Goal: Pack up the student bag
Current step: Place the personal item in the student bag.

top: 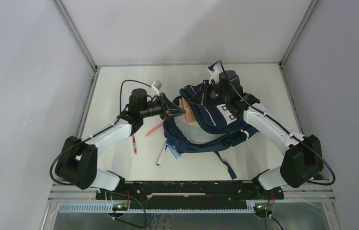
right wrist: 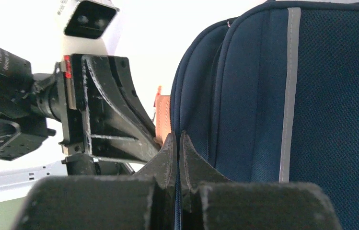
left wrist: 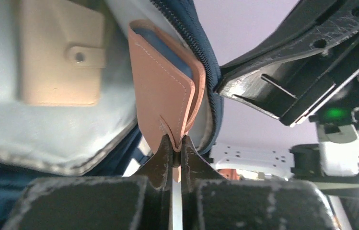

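The student bag [top: 201, 143] lies open at centre-right of the overhead view. My right claw [right wrist: 177, 139] is pressed together on its navy rim. My left claw [left wrist: 176, 143] pinches what looks like a tan leather sleeve [left wrist: 165, 91] at the bag's mouth. A white pen [top: 161, 156] lies just lower left.

navy student bag [top: 215, 126], unzipped, pale lining showing
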Robot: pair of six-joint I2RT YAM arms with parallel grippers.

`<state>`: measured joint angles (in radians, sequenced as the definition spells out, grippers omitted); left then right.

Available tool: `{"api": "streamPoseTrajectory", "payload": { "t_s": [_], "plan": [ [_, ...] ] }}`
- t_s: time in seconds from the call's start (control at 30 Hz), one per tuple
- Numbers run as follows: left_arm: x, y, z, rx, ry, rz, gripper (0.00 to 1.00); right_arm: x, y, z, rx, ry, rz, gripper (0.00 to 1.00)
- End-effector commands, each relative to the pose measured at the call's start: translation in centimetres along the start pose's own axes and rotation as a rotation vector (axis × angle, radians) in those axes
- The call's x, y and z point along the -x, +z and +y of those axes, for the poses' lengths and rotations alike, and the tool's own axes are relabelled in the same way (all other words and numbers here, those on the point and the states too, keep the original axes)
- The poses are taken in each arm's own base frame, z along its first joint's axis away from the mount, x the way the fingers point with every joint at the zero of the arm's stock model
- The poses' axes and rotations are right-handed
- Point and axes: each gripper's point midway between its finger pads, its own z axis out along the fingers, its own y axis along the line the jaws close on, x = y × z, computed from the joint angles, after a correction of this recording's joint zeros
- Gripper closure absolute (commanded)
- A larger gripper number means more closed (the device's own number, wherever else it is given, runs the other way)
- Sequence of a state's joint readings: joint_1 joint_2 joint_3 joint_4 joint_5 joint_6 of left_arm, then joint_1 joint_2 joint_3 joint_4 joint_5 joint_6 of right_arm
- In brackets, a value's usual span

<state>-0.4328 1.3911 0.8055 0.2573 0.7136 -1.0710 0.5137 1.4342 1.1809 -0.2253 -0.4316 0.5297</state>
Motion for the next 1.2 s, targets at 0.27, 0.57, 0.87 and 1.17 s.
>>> {"api": "streamPoseTrajectory", "payload": {
  "t_s": [0.27,0.57,0.87,1.17],
  "plan": [
    [0.7,5.4,-5.3,-0.386,-0.087,0.015,1.0,4.3,-3.7,6.7,0.249,-0.076,-0.117,1.0],
    [-0.7,10.6,-3.5,-0.356,-0.17,0.028,1.0,4.3,-4.3,7.2,0.265,-0.077,-0.119,1.0],
    [-1.5,11.1,2.4,0.045,-0.056,0.046,0.33,4.6,-4.7,7.0,0.245,-0.07,-0.136,1.0],
    [-2.8,7.7,4.6,0.253,0.05,0.087,0.19,4.4,-4.0,6.0,0.202,-0.054,-0.131,1.0]
  ]
}}
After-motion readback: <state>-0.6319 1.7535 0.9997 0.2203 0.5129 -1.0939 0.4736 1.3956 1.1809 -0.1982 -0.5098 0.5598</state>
